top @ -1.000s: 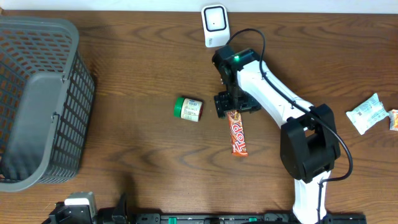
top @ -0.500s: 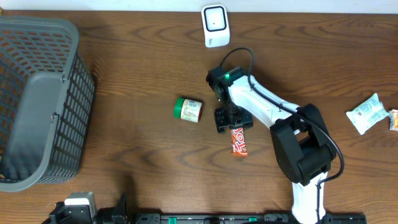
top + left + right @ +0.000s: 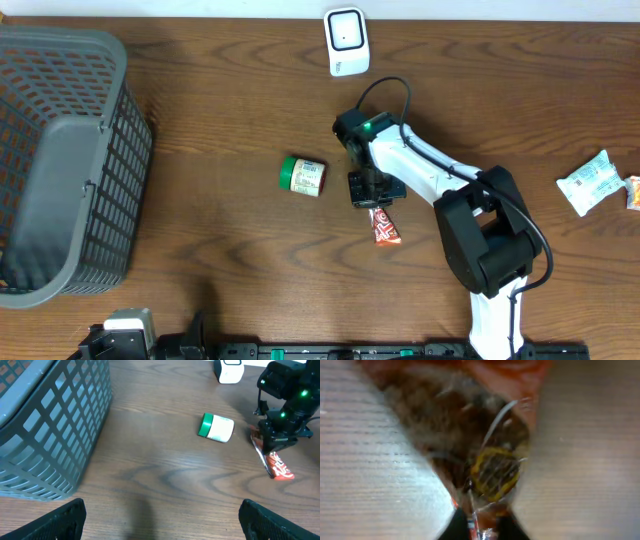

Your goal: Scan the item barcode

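Brown wooden table (image 3: 200, 110), centre: right gripper (image 3: 372, 192) pinched orange foil-wrapped candy bar (image 3: 386, 231) by its middle, likely for presenting barcode to white scanner (image 3: 346, 40).

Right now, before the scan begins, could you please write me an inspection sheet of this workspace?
Surface: brown wooden table; no spill seen.
Job's things: candy bar in a red-orange wrapper, pinched around the middle, no barcode visible; white scanner at the far edge, apart from the bar.
Clutter: green-capped jar lying on its side; grey basket at the left; white packet at the right edge.
Fingers: right fingers shut on the candy bar; left fingers open, holding nothing.
Cables: black cable loops above the right arm, clear of the items.
Surroundings: black rail along the near edge; nothing else seen.
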